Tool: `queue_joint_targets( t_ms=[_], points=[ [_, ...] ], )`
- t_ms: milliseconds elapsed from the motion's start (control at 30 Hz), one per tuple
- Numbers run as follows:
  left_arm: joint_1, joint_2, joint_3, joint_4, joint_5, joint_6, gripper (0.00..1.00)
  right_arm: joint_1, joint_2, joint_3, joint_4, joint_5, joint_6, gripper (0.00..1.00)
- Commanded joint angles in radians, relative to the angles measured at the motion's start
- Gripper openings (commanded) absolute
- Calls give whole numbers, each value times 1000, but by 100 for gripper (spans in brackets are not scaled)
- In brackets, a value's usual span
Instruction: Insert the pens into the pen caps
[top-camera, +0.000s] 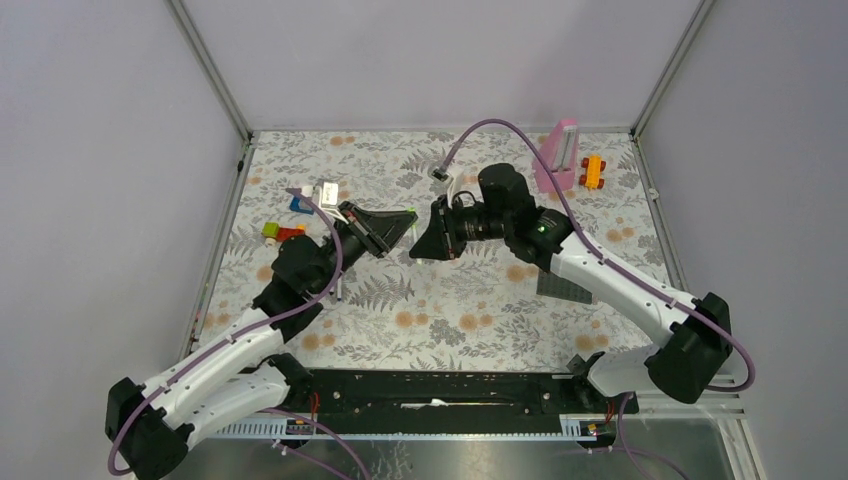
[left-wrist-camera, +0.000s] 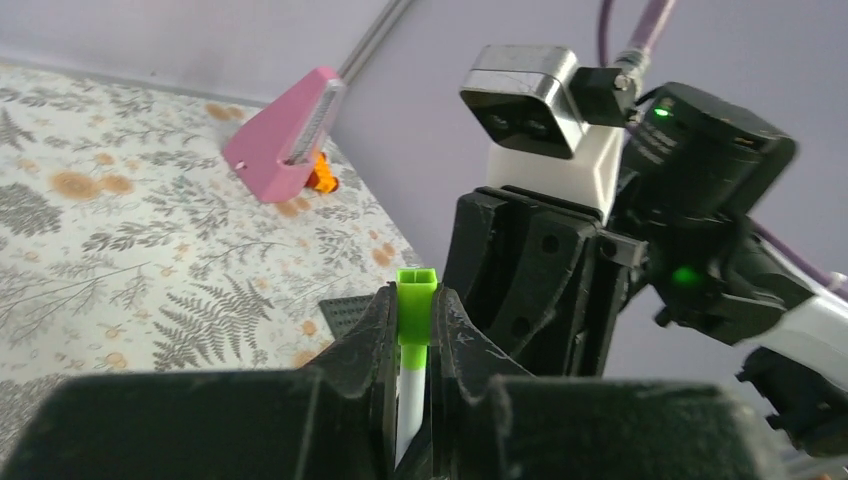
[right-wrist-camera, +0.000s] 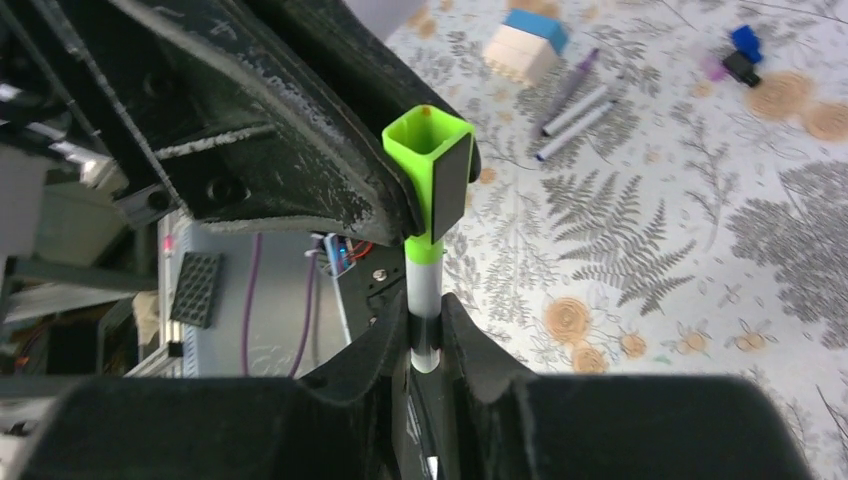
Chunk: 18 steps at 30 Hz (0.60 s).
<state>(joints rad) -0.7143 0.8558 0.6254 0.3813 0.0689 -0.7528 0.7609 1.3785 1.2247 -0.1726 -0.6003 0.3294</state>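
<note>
My left gripper (top-camera: 405, 216) (left-wrist-camera: 415, 312) is shut on the bright green cap (left-wrist-camera: 416, 300), held above the table's middle. The cap also shows in the right wrist view (right-wrist-camera: 432, 170) and the top view (top-camera: 410, 212). A white-barrelled pen (right-wrist-camera: 424, 295) with a green collar sits with its tip end inside the cap. My right gripper (top-camera: 418, 245) (right-wrist-camera: 425, 338) is shut on the pen's rear end. The barrel shows between my left fingers (left-wrist-camera: 408, 400). Three more pens (right-wrist-camera: 580, 118) lie side by side on the mat. The blue cap (right-wrist-camera: 745, 40) and black cap (right-wrist-camera: 740, 68) lie near them.
A white and blue block (right-wrist-camera: 525, 45) lies by the loose pens. Yellow-green and red blocks (top-camera: 280, 232) sit at the mat's left. A pink ramp piece (top-camera: 558, 155) and an orange toy (top-camera: 593, 170) stand at the back right. A dark studded plate (top-camera: 565, 285) lies under the right arm.
</note>
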Motion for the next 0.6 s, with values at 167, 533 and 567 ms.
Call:
queue_joint_targets(
  t_ms=[167,533,567],
  points=[
    [-60,-13,-70,-243,242,23,0,-80,-150,2,484,-194,6,0],
    [-60,-61,-121,-176,279,15,0,-98,-185,-54,563,-324,45,0],
    [-60,-63,-124,-167,289,14,0,-100,-187,-56,571,-337,48,0]
  ],
)
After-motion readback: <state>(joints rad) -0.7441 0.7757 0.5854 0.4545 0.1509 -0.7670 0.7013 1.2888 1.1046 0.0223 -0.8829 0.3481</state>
